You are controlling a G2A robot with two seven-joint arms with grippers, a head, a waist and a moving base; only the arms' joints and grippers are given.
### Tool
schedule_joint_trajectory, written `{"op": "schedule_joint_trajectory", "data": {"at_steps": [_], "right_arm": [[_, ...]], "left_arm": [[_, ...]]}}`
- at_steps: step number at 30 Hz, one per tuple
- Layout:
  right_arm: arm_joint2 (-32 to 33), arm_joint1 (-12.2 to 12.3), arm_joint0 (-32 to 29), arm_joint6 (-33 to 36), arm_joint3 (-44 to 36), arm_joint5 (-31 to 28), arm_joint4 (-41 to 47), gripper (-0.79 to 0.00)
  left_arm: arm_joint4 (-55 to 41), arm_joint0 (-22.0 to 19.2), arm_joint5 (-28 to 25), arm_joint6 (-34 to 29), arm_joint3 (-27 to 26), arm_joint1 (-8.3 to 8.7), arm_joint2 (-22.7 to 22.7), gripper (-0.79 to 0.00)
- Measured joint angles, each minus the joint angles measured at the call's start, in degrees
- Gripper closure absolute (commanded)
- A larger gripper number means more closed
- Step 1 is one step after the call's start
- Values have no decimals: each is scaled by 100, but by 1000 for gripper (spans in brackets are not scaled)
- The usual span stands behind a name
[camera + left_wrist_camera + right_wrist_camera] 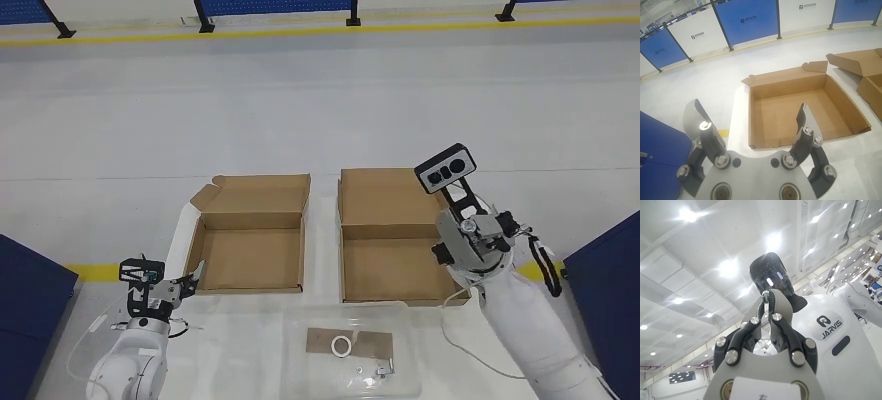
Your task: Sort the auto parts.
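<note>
The screw (766, 296) lies lengthwise along the fingers of the right gripper (767, 298), head at their tips, pinched between nearly closed jaws that point upward. The left gripper (749, 105) gapes wide, holding nothing; 1 open cardboard box (787, 85) sits just ahead of its jaws, its near edge close below them

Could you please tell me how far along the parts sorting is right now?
Done: nothing visible yet; the left box and right box look empty. In hand: the right gripper is shut on a small metal part; the left gripper is open beside the left box. Left: a white ring and small metal pieces in the clear tray.
</note>
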Motion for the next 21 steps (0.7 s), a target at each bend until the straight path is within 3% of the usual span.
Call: {"op": "schedule_joint_trajectory", "data": {"at_steps": [21], "right_arm": [[94,-109,-96,-202,-135,47,189,0]], "left_arm": [[0,0,0,0,0,0,0,-785]]}}
